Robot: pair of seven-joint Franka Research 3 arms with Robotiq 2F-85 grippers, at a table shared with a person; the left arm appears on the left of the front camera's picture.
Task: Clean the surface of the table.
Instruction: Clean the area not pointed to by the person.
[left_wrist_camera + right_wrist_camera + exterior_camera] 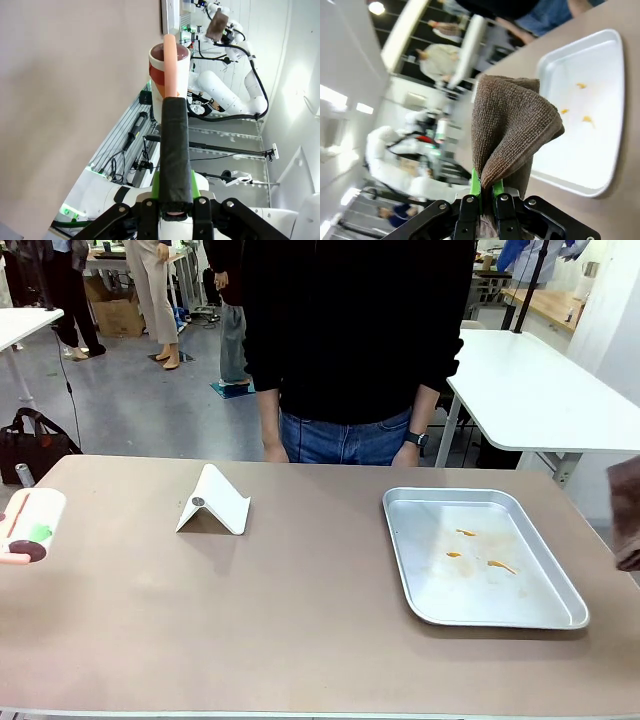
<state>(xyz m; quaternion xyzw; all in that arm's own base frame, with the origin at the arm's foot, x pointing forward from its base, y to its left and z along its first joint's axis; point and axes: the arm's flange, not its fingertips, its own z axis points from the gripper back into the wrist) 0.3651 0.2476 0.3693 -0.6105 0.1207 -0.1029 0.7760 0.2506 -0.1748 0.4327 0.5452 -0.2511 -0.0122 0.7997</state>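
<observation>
The taupe-brown table (300, 630) spans the front view. My left gripper (175, 202) is shut on the black handle (175, 150) of a lint roller (169, 65), whose white roll hangs over the table's left edge (30, 527). My right gripper (485, 192) is shut on a folded brown cloth (510, 125), which hangs in the air off the table's right edge (628, 512). The cloth is clear of the tabletop (620, 212).
A shiny metal tray (530, 595) with a few orange smears (485, 562) lies right of centre. A white folded stand (213, 502) sits left of centre. A person (350, 340) stands at the far edge, hands down. White tables stand behind.
</observation>
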